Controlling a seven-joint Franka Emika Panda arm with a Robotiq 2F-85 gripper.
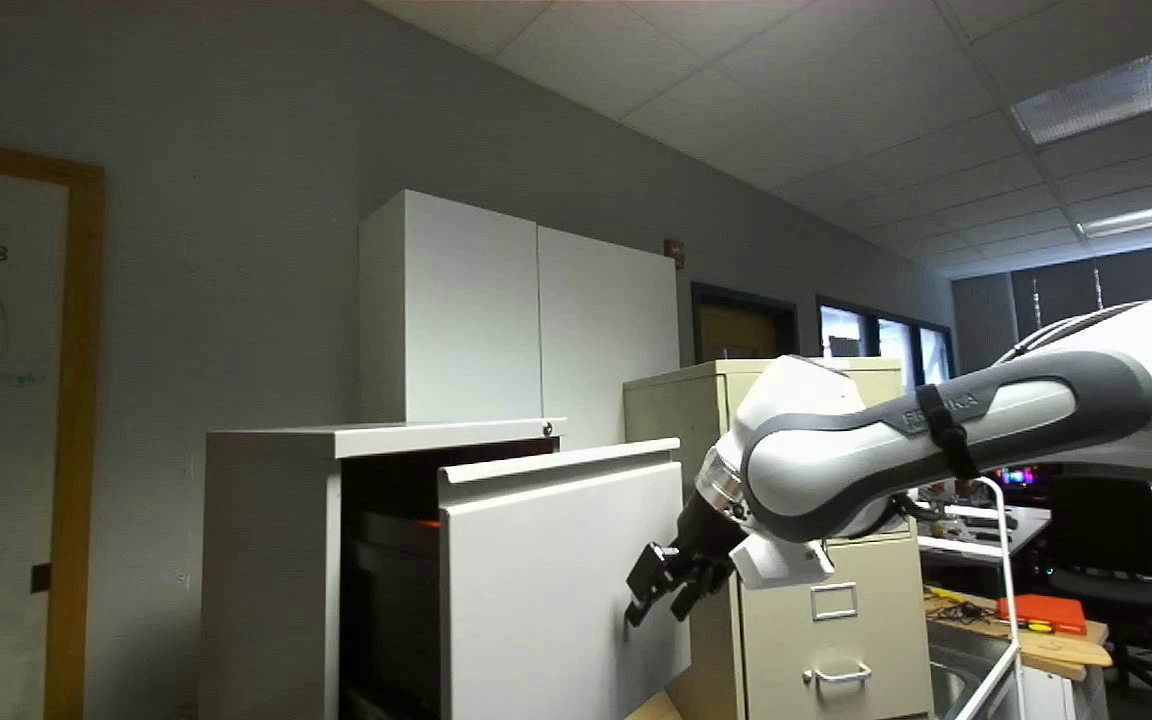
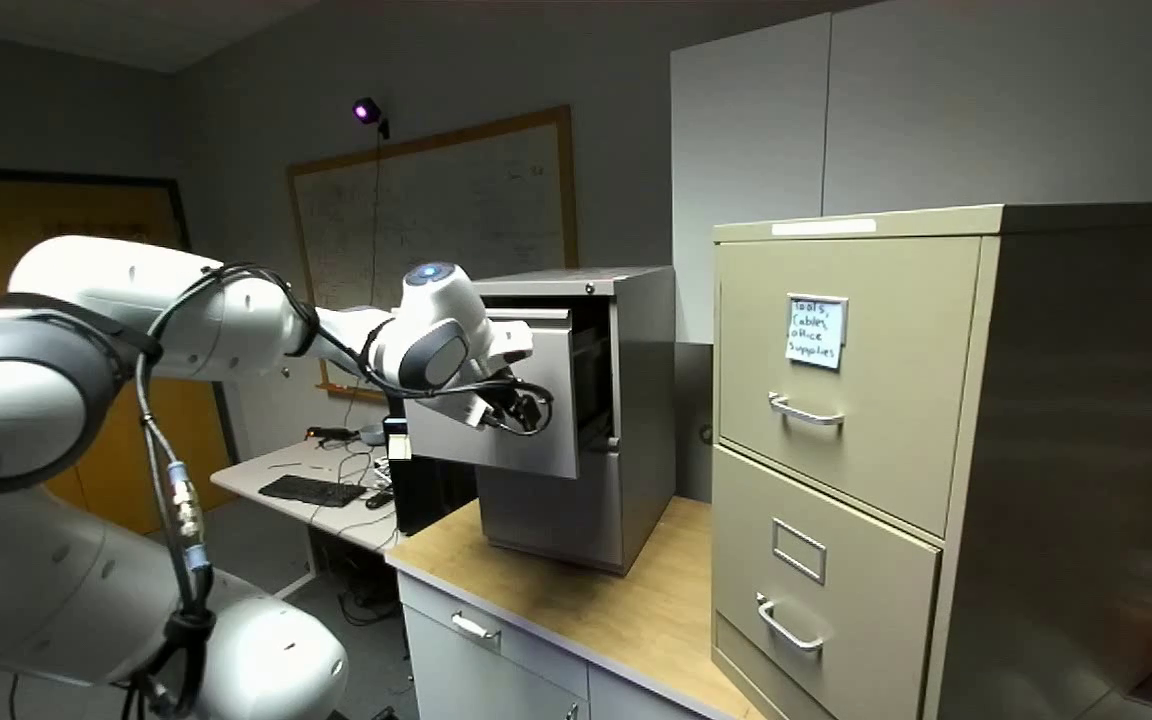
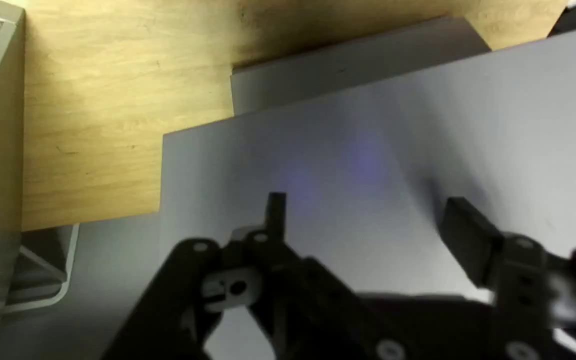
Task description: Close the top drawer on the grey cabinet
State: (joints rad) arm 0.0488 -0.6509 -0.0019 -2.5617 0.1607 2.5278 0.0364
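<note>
Clearly, the wide, pale grey metal top drawer (image 1: 556, 560) stands pulled out from the boxy, pale grey metal cabinet (image 2: 648, 420) and is not yet closed. Its flat, smooth front panel (image 3: 328, 150) is well apart from the cabinet's face, and in both exterior views a dark gap shows at its side. Beneath it, the plain grey lower drawer front (image 2: 548, 512) sits flush with the cabinet body.

The black, jointed pincer (image 3: 365, 205) on the white robot arm with grey trim (image 1: 836, 460) tilts down in front of the panel. It is released: its two blocky black fingers (image 3: 275, 215) are spread apart in the wrist view. They are very near the panel, with shadows on it; whether they touch is unclear.

The cabinet rests on a pale wooden surface (image 2: 671, 610). Beside it, with a strip of wood between, stands a beige metal filing cabinet (image 2: 896, 440) with a handwritten label (image 2: 816, 332) on its upper drawer. A white two-door cupboard (image 1: 471, 310) rises behind the two.
</note>
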